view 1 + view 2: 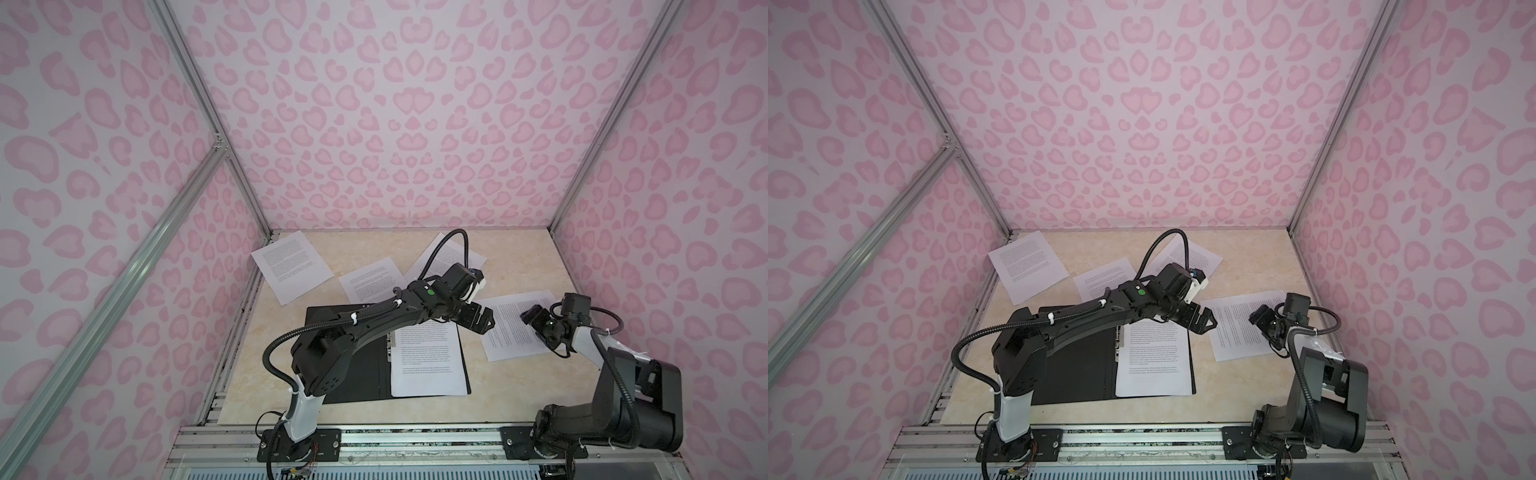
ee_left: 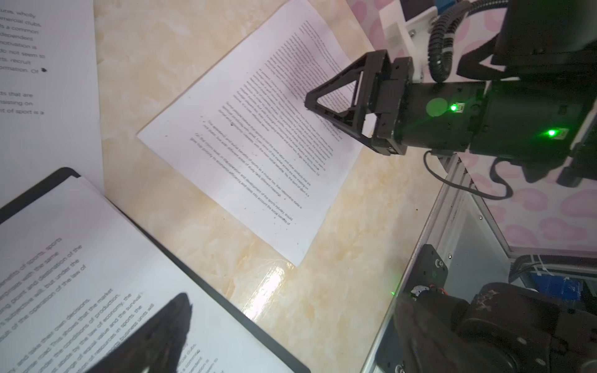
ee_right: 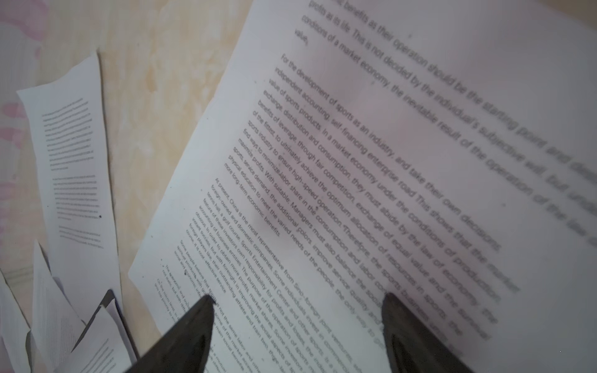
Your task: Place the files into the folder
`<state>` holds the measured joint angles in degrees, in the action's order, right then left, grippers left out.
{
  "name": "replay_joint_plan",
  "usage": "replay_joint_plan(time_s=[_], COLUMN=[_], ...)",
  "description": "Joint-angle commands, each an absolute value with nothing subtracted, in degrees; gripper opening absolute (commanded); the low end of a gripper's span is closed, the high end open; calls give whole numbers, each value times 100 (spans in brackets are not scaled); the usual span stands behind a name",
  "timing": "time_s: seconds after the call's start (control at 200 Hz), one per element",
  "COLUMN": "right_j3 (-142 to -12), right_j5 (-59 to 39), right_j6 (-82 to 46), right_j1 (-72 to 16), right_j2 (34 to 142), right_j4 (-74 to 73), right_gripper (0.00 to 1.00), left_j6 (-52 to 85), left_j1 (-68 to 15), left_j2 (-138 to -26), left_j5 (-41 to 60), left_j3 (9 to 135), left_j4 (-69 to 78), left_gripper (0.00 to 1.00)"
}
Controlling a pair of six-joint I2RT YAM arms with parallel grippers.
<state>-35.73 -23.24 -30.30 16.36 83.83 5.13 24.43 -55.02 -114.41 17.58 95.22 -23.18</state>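
The folder (image 1: 345, 365) lies open on the table, black inside up, with a metal clip at its spine. One printed sheet (image 1: 428, 361) rests on its right half. Other files lie loose: one at the back left (image 1: 291, 266), two at the back middle (image 1: 374, 278), and one on the right (image 1: 515, 328). My left gripper (image 1: 484, 324) hovers open just past the folder's far right corner; both of its fingers (image 2: 168, 329) show in the left wrist view. My right gripper (image 3: 297, 302) is open, its tips down at the right sheet (image 3: 355, 161), with nothing held.
The pink patterned walls and aluminium posts close in the table on three sides. A metal rail (image 1: 374, 436) with both arm bases runs along the front edge. The left arm stretches across the folder's left half.
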Motion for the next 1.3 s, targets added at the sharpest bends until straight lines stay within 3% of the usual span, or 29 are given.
replay_joint_plan(time_s=[0.0, 0.335, 0.53, 0.725, 0.91, 1.105, 1.21, 1.295], right_j3=[-3796, -4694, -4769, -4232, -3483, -2847, -2741, -2855], right_j5=[-2605, -2031, -2594, -2938, -3019, -2635, -2298, -1922], right_j6=[-2809, -2741, -2942, -3176, -3236, -3018, -3076, -3112], right_j1=[1163, -5, -730, -835, -257, 1068, 1352, 1579], right_j2=[8882, 8939, 9340, 9377, 8895, 6953, 5936, 5713], right_j4=[405, 519, 144, -162, 90, 1118, 1201, 1388], right_gripper=[79, 77, 75, 73, 73, 71, 77, 80], left_j6=[2571, 2752, 2889, 2936, 2944, 3049, 3050, 3072], left_j1=[-5404, -5162, -5063, -4976, -4896, -4955, -5140, -5328], left_j2=[-11544, -11582, -11500, -11279, -11265, -11480, -11711, -11908], left_j5=[1949, 2245, 2302, 2327, 2376, 2697, 2792, 2821], left_j3=[9607, 9479, 9335, 9063, 9026, 9067, 9244, 9428], left_j4=[-2243, -2032, -1869, -1688, -1679, -1543, -1545, -1573], left_gripper=[99, 99, 99, 100, 100, 98, 97, 97])
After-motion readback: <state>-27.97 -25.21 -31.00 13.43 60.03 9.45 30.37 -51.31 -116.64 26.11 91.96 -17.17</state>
